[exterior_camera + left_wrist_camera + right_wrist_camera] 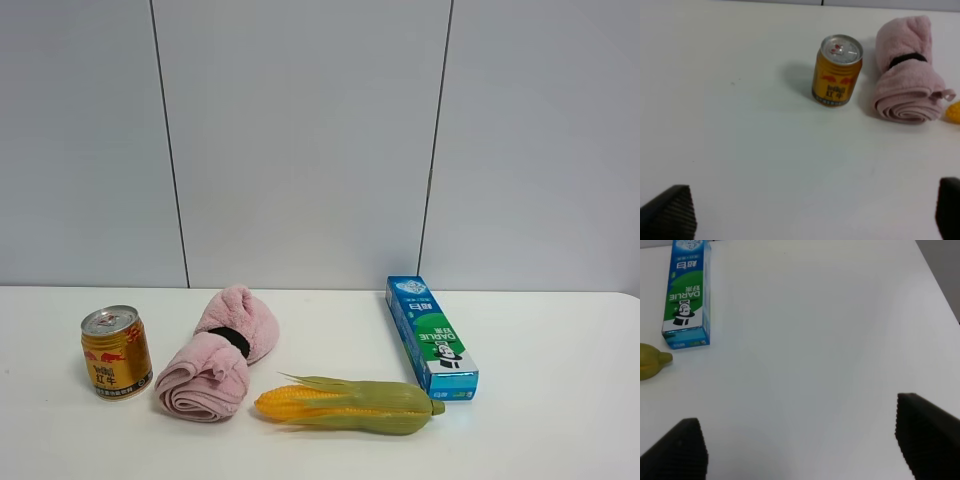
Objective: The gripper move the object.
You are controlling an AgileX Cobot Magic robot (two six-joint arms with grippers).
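A white tabletop (560, 420) is seen carrying four things in a loose row. A rolled pink towel (215, 355) bound by a black band lies just beside the can (116, 352), at its 3 o'clock in the high view, with a narrow gap between them. A corn cob (345, 405) in its green husk lies at 4 o'clock from the towel, and a blue-green box (432, 338) sits at 1 o'clock from the cob, well apart from the can.

The can stands upright near the 9 o'clock edge of the high view. Its body is gold-yellow with a red bull emblem and red Chinese lettering, and its top is silver with a pull tab. Open tabletop lies between it and the left claw (815, 212).

"DARLIE" is printed in white on the green face of the box, with Chinese characters above it.

The left claw is held wide open with nothing in it; only its two dark tips are shown. The right claw (802, 442) is likewise spread wide and holds nothing, over bare tabletop near the box.
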